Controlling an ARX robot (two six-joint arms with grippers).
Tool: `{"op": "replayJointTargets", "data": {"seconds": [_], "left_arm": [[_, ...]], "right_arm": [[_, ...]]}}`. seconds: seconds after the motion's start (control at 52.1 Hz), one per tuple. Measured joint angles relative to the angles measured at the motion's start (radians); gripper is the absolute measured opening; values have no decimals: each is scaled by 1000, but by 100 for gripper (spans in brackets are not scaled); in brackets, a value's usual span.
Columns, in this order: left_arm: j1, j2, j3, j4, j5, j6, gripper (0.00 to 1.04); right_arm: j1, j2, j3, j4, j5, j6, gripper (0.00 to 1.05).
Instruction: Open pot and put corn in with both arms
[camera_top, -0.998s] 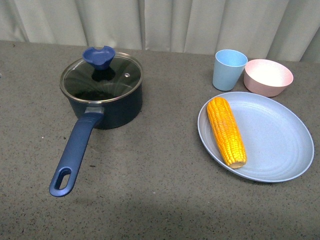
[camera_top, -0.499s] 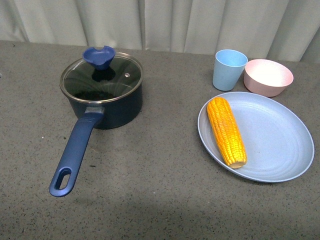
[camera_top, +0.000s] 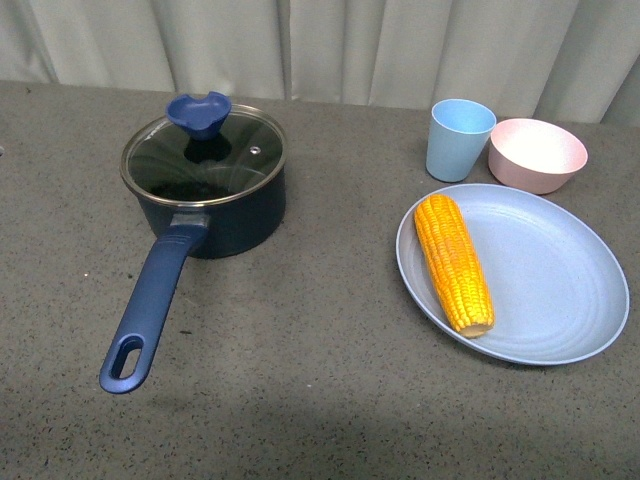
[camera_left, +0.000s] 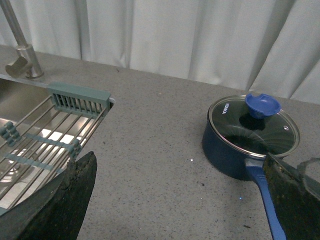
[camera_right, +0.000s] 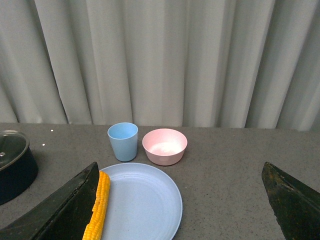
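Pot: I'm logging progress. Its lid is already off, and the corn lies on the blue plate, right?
No. The front view shows the lid on the pot; the corn does lie on the blue plate.

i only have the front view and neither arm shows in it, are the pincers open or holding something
Observer: In the left wrist view the left pincer is open and empty, with the pot ahead of it.
Operator: and the right one
Observer: The right pincer is open and empty too, facing the corn on its plate.
Operator: anything on the counter that my view misses
Observer: Yes. The left wrist view shows a sink set into the counter, with a wire rack and a tap, apart from the pot.
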Motion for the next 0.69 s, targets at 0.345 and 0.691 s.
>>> {"op": "replayJointTargets", "data": {"seconds": [0.345, 0.691], "left_arm": [[-164, 1088, 319, 781, 88, -58, 98], [-256, 1511, 644, 763, 108, -30, 98]], "right_arm": [[0, 0, 0, 0, 0, 0, 95], [0, 0, 0, 0, 0, 0, 95]]}}
